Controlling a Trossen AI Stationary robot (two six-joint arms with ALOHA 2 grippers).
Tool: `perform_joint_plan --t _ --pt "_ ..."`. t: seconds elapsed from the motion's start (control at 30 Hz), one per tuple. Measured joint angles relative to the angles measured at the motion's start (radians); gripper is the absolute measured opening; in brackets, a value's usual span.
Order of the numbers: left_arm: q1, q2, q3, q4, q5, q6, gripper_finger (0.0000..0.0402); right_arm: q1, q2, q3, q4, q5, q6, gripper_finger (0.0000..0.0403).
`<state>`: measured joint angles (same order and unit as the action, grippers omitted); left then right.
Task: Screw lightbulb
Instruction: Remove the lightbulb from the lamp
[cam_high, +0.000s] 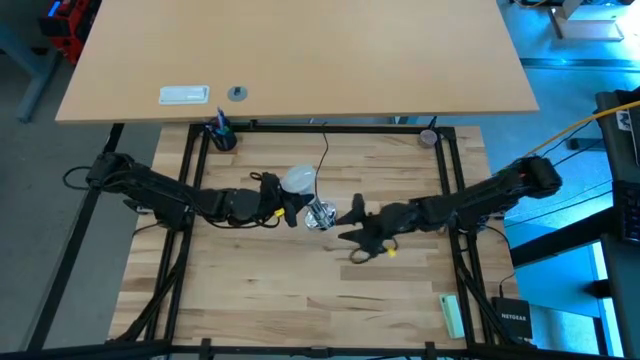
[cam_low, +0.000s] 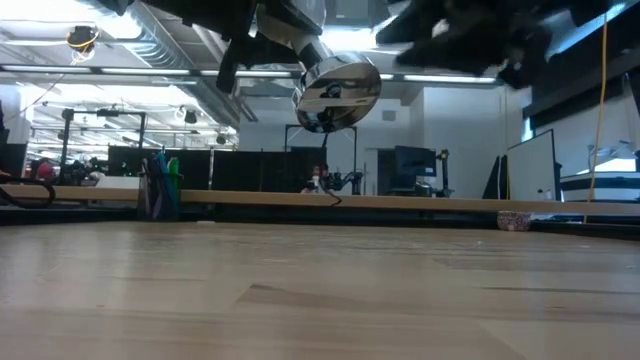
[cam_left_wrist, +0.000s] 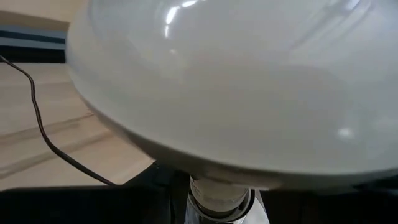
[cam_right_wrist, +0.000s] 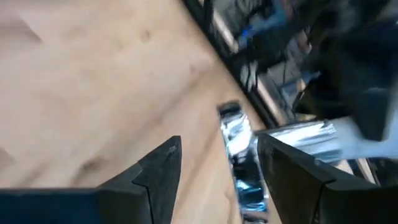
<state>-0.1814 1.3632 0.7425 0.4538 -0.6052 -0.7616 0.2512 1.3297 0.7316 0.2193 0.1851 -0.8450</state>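
The frosted white lightbulb (cam_high: 298, 180) is joined at its narrow end to the round silver socket (cam_high: 320, 213). Both are lifted clear of the wooden table; in the low view the socket (cam_low: 338, 90) hangs high above the boards. My left gripper (cam_high: 287, 208) is shut on the lightbulb, whose dome (cam_left_wrist: 236, 87) fills the left wrist view. My right gripper (cam_high: 352, 222) is open, coming from the table's right. The socket (cam_right_wrist: 239, 162) lies just ahead of the gap between its fingers, close to one of them. A thin black cord (cam_high: 325, 150) runs from the socket toward the far edge. My left gripper holds the lightbulb low on its narrow neck (cam_left_wrist: 217, 190), just above the silver part. The neck sits between the two fingers, which come level from the table's left; the picture's lower edge cuts off the place of contact. The bulb is tilted, clear of the table, with the socket on its end.
A cup of pens (cam_high: 221, 135) stands at the far left corner and a small round thing (cam_high: 429, 137) at the far right. A green block (cam_high: 452, 315) lies near the right front. Black frame rails (cam_high: 190, 170) border the boards. Bare wood lies below and in front of the grippers.
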Motion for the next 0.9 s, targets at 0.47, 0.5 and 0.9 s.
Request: perform_joint_plan --t 0.47,0.5,0.9 --pt "-0.007 0.001 0.000 -0.020 0.000 0.005 0.0137 -0.002 0.222 0.244 -0.246 0.164 -0.057 0.0184" --pt "-0.008 0.001 0.000 -0.026 0.001 0.005 0.0137 0.000 0.223 0.244 -0.244 0.163 -0.057 0.0165" --pt "-0.071 0.000 0.000 0.053 0.086 0.134 0.0137 0.008 0.169 0.243 -0.238 0.142 -0.025 0.0067"
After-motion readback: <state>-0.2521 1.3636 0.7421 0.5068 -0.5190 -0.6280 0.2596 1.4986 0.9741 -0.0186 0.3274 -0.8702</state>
